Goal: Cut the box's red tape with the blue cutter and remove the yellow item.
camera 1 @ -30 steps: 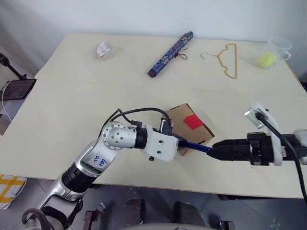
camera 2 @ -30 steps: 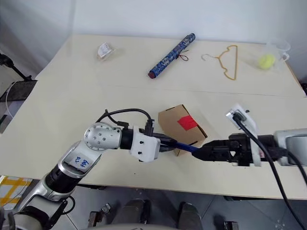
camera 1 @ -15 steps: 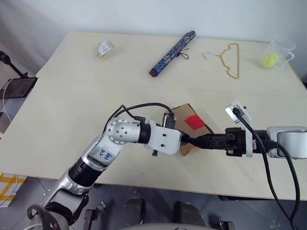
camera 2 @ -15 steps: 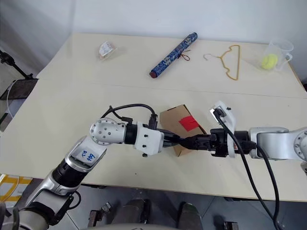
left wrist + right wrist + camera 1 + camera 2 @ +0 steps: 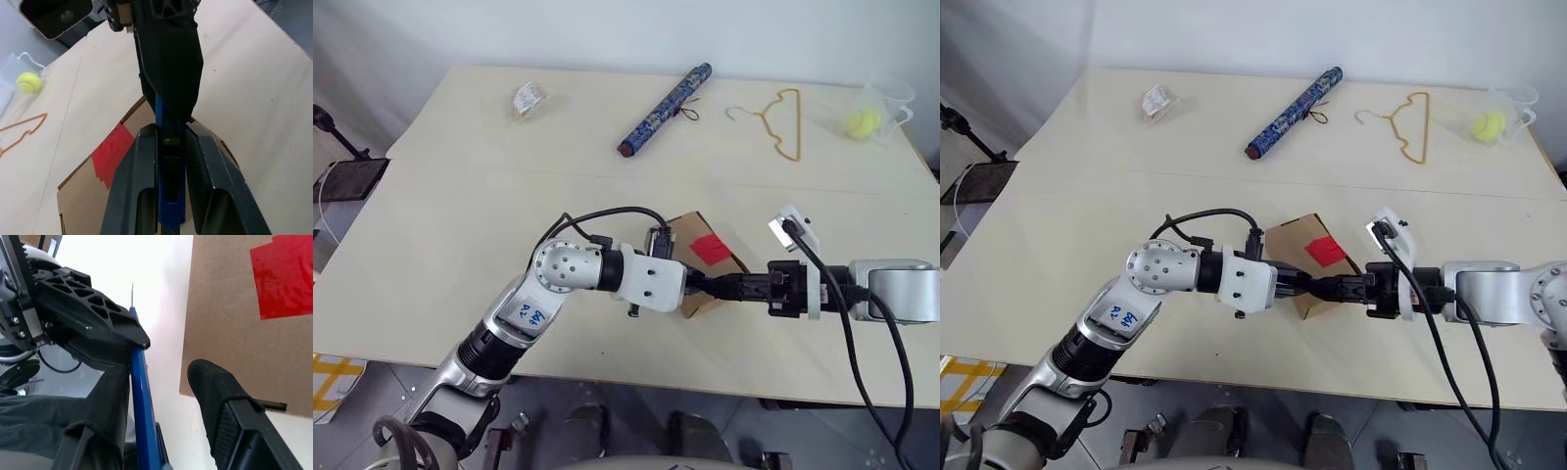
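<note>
Left gripper (image 5: 168, 147) clamps the blue cutter (image 5: 168, 161) between narrow fingers, just at the near edge of the box (image 5: 680, 235) on the desk (image 5: 460, 196). Right gripper (image 5: 729, 287) meets it tip to tip, jaws part open around the cutter. Red tape (image 5: 709, 248) intact on the box top.

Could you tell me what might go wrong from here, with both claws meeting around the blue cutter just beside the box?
1. The left claw is clamped on the blue cutter, while the right claw has one finger against it and the other apart; releasing now could drop it.
2. The handover happens right against the box, so either arm could nudge it across the table.
3. A poor regrip could leave the tip misaligned with the red tape.
</note>
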Controlling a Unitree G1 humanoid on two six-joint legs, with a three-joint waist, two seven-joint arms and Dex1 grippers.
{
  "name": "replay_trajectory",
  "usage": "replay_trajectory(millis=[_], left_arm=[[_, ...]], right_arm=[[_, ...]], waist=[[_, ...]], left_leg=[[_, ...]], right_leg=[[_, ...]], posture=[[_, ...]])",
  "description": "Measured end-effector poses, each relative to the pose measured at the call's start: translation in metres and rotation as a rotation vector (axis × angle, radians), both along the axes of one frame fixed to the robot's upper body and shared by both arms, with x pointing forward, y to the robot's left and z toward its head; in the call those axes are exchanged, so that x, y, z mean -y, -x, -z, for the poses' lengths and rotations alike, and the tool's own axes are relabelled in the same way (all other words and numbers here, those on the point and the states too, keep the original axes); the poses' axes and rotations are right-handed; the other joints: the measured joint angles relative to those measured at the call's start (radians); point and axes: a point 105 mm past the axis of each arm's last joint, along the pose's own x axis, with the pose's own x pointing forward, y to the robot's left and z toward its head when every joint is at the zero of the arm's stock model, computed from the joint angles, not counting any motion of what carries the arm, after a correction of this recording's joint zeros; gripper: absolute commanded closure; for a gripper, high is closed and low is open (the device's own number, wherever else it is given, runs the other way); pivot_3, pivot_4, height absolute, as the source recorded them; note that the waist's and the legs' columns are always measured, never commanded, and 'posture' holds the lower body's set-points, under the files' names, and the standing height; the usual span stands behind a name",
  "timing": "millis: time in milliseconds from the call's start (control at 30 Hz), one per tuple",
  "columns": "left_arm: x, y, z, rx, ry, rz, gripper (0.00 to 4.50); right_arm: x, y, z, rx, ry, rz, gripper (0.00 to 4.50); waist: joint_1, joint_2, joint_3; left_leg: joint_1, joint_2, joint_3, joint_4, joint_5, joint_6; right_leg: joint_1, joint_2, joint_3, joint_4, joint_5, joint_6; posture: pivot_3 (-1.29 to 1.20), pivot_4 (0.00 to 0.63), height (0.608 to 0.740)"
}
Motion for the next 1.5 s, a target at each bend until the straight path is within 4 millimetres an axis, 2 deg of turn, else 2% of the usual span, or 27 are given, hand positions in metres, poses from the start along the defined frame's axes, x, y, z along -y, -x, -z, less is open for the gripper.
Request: replay_trajectory(millis=[67,133,300,333,600,667,733,867,1000,1100,1167,1233,1367,1433,1500], left_arm=[[0.000,0.000,0.000,0.000,0.000,-0.002,4.05],[0.000,0.000,0.000,0.000,-0.001,-0.004,4.05],[-0.001,-0.002,0.001,0.003,-0.009,-0.013,4.05],[0.000,-0.002,0.001,0.003,-0.008,-0.013,4.05],[0.000,-0.002,0.002,0.004,-0.010,-0.012,4.05],[0.000,-0.001,0.002,-0.016,-0.011,-0.009,3.34],[-0.002,0.002,0.000,-0.053,-0.001,0.008,2.84],[-0.024,0.009,-0.009,-0.144,0.034,0.023,1.71],[-0.058,0.007,-0.022,-0.274,0.100,-0.008,1.67],[-0.090,-0.005,-0.032,-0.334,0.154,-0.079,1.67],[-0.102,-0.012,-0.035,-0.364,0.188,-0.113,1.67],[-0.109,-0.021,-0.035,-0.407,0.231,-0.138,2.05],[-0.123,-0.058,-0.033,-0.494,0.359,-0.253,3.13],[-0.112,-0.067,-0.028,-0.517,0.356,-0.255,3.68],[-0.091,-0.071,-0.023,-0.541,0.334,-0.218,4.29]], right_arm=[[0.000,-0.001,0.000,0.003,0.000,0.005,2.36],[0.000,-0.001,0.000,0.004,-0.003,0.007,2.73],[-0.005,0.002,-0.003,0.001,-0.036,-0.012,4.34],[-0.005,0.002,-0.003,0.001,-0.037,-0.011,4.41],[-0.004,0.002,-0.002,0.001,-0.039,-0.008,4.40],[-0.004,0.003,-0.002,-0.001,-0.041,-0.010,4.40],[-0.001,0.004,0.000,-0.002,-0.037,0.001,4.40],[0.010,0.011,-0.007,0.020,-0.029,-0.006,4.40],[0.028,0.025,-0.017,0.033,-0.024,-0.011,4.40],[0.041,0.038,-0.032,0.058,-0.015,-0.024,4.40],[0.047,0.042,-0.041,0.093,-0.018,-0.010,4.40],[0.055,0.047,-0.046,0.118,-0.021,0.024,4.40],[0.084,0.057,-0.056,0.217,0.016,0.210,4.40],[0.098,0.061,-0.051,0.208,0.075,0.316,4.40],[0.106,0.065,-0.044,0.190,0.150,0.381,4.40]], waist=[[0.000,0.000,0.000],[0.000,0.000,0.000],[0.000,0.000,0.000],[0.000,0.000,0.000],[-0.001,0.000,0.000],[0.000,0.000,0.000],[0.000,0.000,0.000],[-0.003,0.000,0.000],[-0.004,0.000,0.000],[-0.001,0.000,0.000],[0.001,0.000,0.000],[0.006,0.000,0.000],[0.020,-0.001,0.000],[0.026,-0.001,0.000],[0.027,-0.002,0.000]], left_leg=[[0.000,0.000,0.000,0.000,0.000,0.000],[0.000,0.000,0.000,0.000,0.000,0.000],[0.000,0.000,0.000,0.000,0.000,0.000],[0.000,0.000,0.000,0.000,0.000,0.000],[0.000,0.000,0.000,0.000,0.000,0.000],[0.000,0.000,0.000,0.000,0.000,0.000],[0.000,0.000,0.000,0.000,0.000,0.000],[0.000,0.000,0.000,0.000,0.000,0.000],[0.000,0.000,0.000,0.000,0.001,0.000],[0.002,0.000,0.000,0.001,0.001,0.001],[0.003,0.000,0.000,0.001,0.001,0.001],[0.003,-0.001,0.000,0.001,0.001,0.001],[0.003,-0.001,0.000,0.000,0.001,0.001],[0.003,-0.002,0.001,-0.001,0.001,0.002],[0.002,-0.002,0.003,-0.001,0.001,0.002]], right_leg=[[0.000,0.000,0.000,0.000,0.000,0.000],[0.000,0.000,0.000,0.000,0.000,0.000],[0.000,0.000,0.000,0.001,0.000,0.000],[0.000,0.000,0.000,0.001,0.000,0.000],[0.000,0.000,0.000,0.001,0.000,0.000],[0.000,0.000,0.000,0.001,0.000,0.000],[0.000,0.000,0.000,0.001,0.000,0.000],[0.000,0.000,0.000,0.001,0.000,0.000],[0.000,0.000,0.000,0.002,0.000,0.000],[0.001,0.000,0.000,0.002,0.000,0.000],[0.003,0.000,0.000,0.002,0.001,0.000],[0.003,0.000,0.001,0.001,0.001,0.001],[0.002,0.000,0.001,0.002,0.001,0.001],[0.002,-0.001,0.001,0.001,0.002,0.003],[0.001,-0.001,0.003,0.000,0.003,0.004]], posture=[[0.00,0.150,0.740],[0.00,0.150,0.740],[0.00,0.150,0.740],[0.00,0.150,0.740],[0.00,0.150,0.740],[0.00,0.150,0.740],[0.00,0.150,0.740],[0.00,0.150,0.740],[0.00,0.150,0.740],[0.00,0.150,0.740],[0.00,0.150,0.740],[0.00,0.150,0.740],[0.00,0.150,0.740],[0.00,0.150,0.740],[0.00,0.150,0.740]])
